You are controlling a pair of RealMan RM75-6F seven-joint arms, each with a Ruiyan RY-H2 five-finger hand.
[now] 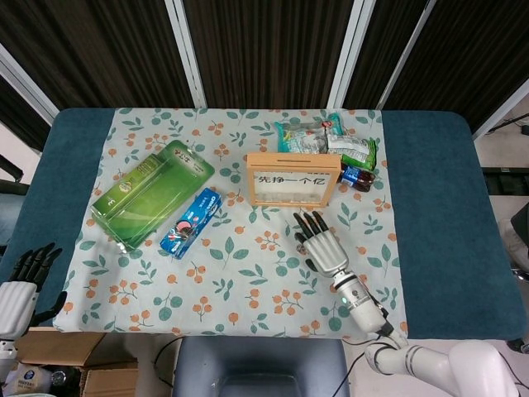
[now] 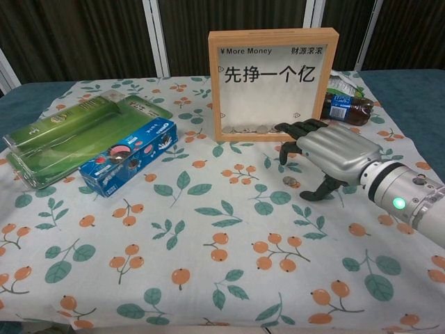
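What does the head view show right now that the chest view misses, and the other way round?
Only the head view shows the left hand, fingers apart, holding nothing, off the table's near left corner, and most of the snack packets behind the wooden frame box. Only the chest view shows the coins inside the box and the coin on the cloth beneath the right hand. Both show that hand open, the green box and the blue cookie box.
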